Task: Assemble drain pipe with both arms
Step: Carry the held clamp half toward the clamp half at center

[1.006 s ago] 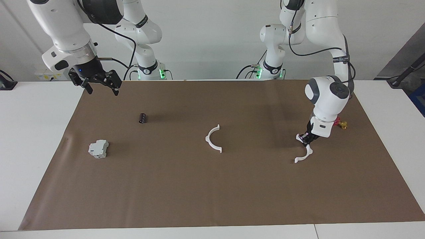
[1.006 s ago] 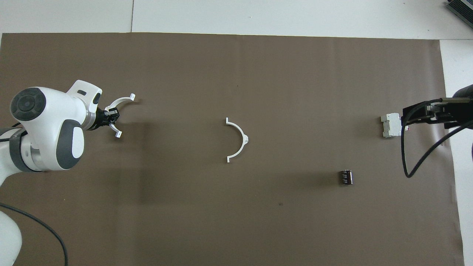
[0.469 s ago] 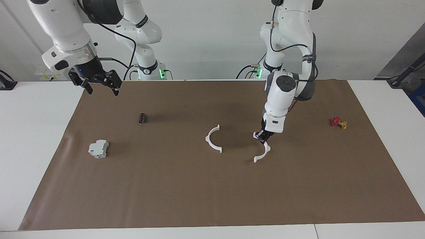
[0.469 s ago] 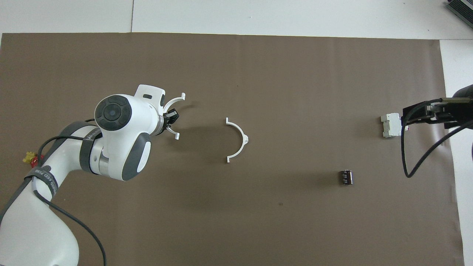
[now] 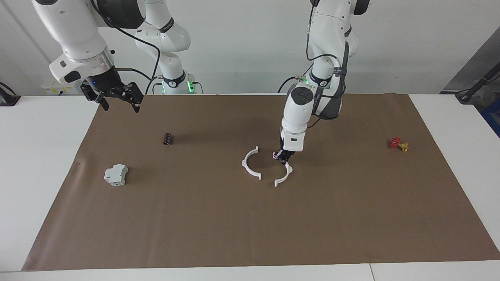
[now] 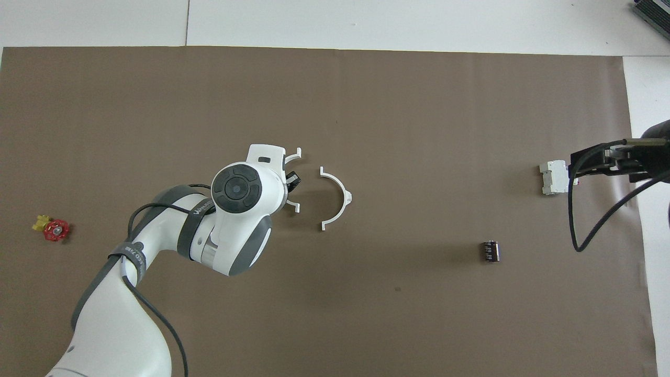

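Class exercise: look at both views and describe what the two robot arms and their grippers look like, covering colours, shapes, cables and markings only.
Both arms are glossy white, built of rounded segments with dark grey joint bands and round dark caps. Black cables loop along each. The left gripper and right gripper are black and two-fingered. Green lights glow at both bases.

No text, label or number could be read anywhere; the lettering on the left arm's [image 6: 157, 246] grey band was too small.

Left arm bent down mid-table, left gripper [image 5: 282, 156] fingers pinched shut, right gripper [image 5: 118, 97] raised, fingers spread, waiting
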Robot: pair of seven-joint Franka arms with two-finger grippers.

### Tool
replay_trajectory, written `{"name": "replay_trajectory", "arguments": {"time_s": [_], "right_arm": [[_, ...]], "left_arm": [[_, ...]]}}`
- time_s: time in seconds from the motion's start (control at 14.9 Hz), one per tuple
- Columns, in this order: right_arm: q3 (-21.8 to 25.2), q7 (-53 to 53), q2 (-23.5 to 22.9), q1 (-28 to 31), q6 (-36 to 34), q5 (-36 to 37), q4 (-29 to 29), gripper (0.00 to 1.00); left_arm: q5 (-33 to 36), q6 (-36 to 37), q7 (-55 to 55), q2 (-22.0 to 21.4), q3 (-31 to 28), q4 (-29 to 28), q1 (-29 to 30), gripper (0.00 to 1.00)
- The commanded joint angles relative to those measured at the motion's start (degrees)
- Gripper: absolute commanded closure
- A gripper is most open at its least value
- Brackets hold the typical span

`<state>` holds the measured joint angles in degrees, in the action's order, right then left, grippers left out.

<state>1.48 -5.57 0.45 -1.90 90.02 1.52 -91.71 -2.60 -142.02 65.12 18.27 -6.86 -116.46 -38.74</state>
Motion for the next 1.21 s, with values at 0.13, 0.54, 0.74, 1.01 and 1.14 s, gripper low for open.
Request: {"name": "replay_trajectory", "arguments": {"time_s": [0.13,0.54,0.74,1.01,1.14], "right_arm": [[-0.16,1.00,-0.19,0.49,-0.98,-0.11,0.57,0.00],[-0.16,1.00,-0.19,0.49,-0.98,-0.11,0.57,0.00],[-0.16,1.00,-0.19,0.49,-0.98,-0.11,0.57,0.00],[-0.16,1.00,-0.19,0.49,-0.98,-0.11,0.57,0.00],[-0.16,1.00,-0.19,0.49,-0.98,-0.11,0.57,0.00]], "left_arm": [[-0.30,-1.24,3.96,2.47,-1.22,1.68,-2.39,1.00],[4.07,6.02,4.84,1.69,-1.49,2.02,-3.88,1.00],[5.68,14.48,4.58,1.42,-1.22,6.85,-3.27,1.00],[5.68,15.46,5.02,-0.08,-1.14,7.39,-3.27,1.00],[5.68,14.41,6.15,-0.07,-1.22,6.78,-3.53,1.00]]}}
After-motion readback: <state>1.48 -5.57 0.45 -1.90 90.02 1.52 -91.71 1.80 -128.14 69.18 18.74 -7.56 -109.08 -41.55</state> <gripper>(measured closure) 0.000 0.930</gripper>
